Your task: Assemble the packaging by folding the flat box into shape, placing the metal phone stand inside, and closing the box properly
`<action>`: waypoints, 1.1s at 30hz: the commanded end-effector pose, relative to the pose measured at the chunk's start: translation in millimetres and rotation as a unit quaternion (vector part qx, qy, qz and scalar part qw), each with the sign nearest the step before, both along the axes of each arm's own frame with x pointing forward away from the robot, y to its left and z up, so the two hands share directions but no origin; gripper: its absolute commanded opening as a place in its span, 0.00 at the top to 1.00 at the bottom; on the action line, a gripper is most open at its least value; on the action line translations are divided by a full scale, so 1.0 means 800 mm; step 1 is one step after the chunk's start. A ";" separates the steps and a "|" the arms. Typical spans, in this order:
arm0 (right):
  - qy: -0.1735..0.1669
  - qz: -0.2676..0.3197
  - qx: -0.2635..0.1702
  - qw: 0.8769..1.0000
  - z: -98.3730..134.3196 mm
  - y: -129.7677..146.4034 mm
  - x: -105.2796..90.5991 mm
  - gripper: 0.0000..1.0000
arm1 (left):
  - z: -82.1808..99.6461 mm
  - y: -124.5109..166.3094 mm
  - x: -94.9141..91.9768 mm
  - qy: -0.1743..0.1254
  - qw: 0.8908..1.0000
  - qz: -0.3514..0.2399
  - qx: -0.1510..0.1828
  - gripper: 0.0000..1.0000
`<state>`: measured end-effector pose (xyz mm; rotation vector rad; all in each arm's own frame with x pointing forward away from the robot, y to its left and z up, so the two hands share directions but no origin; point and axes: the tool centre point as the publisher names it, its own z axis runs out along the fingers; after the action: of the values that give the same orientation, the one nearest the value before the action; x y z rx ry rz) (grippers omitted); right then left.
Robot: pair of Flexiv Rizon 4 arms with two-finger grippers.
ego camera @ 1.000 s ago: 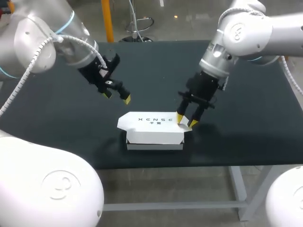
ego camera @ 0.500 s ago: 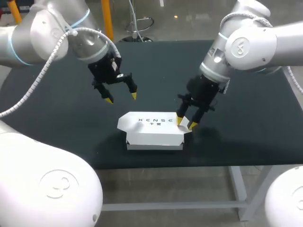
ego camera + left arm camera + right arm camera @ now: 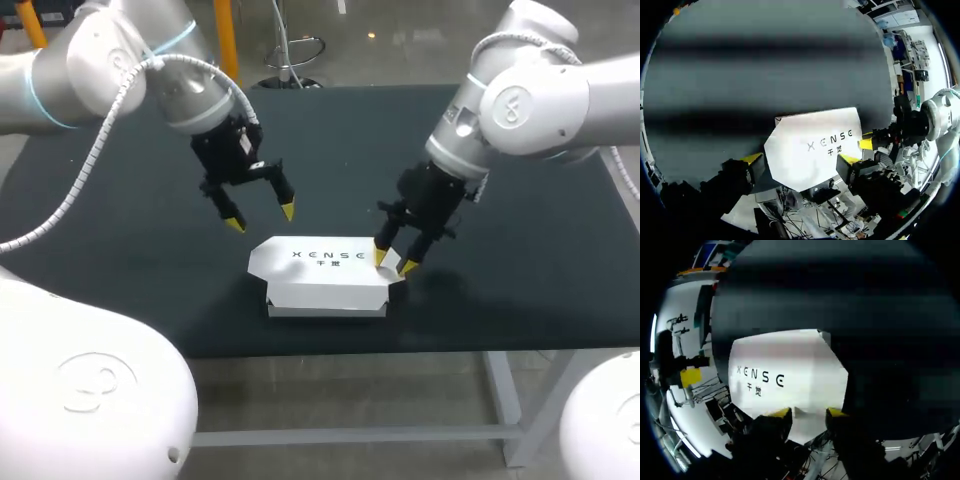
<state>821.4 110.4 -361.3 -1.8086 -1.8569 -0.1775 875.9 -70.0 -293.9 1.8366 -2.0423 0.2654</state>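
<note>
Our left arm bends downward, the left gripper [image 3: 262, 218] spread wide and gripping nothing, poised just behind the white box [image 3: 320, 275]. Our right gripper [image 3: 394, 261] points steeply down, its 2 tips slightly parted, on the box's end nearest it. The box sits folded, lid down.

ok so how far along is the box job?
Nearly done: the box is folded into shape and its lid lies down over the top. No phone stand shows on the table, so it may be inside; cannot confirm. In hand: the right gripper is at the box's right end flap, and the left gripper hangs open behind the box. Left: tucking both ends shut.
</note>
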 end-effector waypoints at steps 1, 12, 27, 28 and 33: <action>-0.002 -0.001 0.001 1.000 -0.001 -0.001 -0.001 0.52 | -0.013 -0.002 -0.008 0.012 0.999 0.032 0.006 0.17; -0.007 -0.009 0.003 1.000 -0.005 -0.001 0.000 0.52 | -0.035 -0.010 -0.021 0.024 0.994 0.092 0.046 0.29; -0.013 -0.017 0.007 1.000 -0.007 0.001 -0.002 0.52 | -0.067 -0.006 -0.032 0.036 0.992 0.109 0.044 0.29; -0.013 -0.018 0.008 1.000 -0.007 0.001 -0.002 0.52 | -0.068 -0.006 -0.033 0.035 0.992 0.113 0.046 0.29; -0.013 -0.023 0.009 1.000 -0.008 0.002 -0.003 0.52 | -0.070 -0.006 -0.035 0.036 0.992 0.113 0.045 0.26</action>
<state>820.6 111.9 -366.6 -1.8417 -1.8270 -0.2313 849.0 -74.0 -349.6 2.0991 -1.8240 0.1696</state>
